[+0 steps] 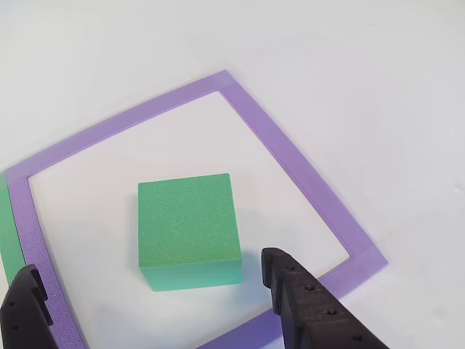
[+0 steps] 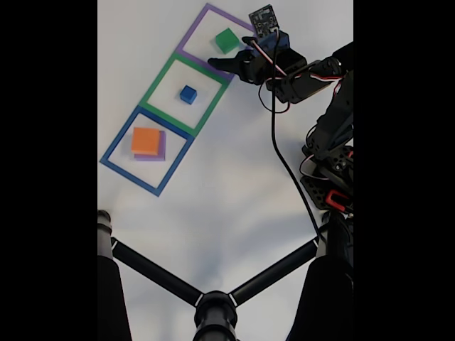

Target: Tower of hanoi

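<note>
A green cube sits inside the purple square frame on the white table. My gripper is open, its two black fingers standing wide apart on the near side of the cube, touching nothing. In the fixed view the gripper hovers at the purple frame, next to the green cube. A small blue cube lies in the green frame. An orange block rests on a purple block in the blue frame.
The arm with its cable stands at the right of the fixed view. Black tripod legs cross the bottom. A strip of the green frame borders the purple one at the left edge.
</note>
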### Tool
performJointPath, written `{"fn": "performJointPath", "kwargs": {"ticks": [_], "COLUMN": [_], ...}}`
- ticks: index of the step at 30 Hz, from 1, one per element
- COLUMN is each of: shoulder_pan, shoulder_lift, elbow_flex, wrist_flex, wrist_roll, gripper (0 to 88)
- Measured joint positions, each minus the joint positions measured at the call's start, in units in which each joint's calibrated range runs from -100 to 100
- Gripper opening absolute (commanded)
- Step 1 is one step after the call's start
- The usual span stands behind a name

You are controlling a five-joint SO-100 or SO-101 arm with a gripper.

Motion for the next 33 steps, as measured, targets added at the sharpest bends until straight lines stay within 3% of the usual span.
{"fn": "performJointPath", "kwargs": {"ticks": [14, 19, 33], "shoulder_pan": [-0.19, -0.19, -1.26], "shoulder_lift": [4.20, 5.29, 5.29], "elbow_flex": [-3.96, -5.68, -5.68], "wrist_flex": [-0.95, -0.95, -0.95], "wrist_roll": [0.00, 0.00, 0.00], "gripper": [32.9, 23.9, 11.0]}}
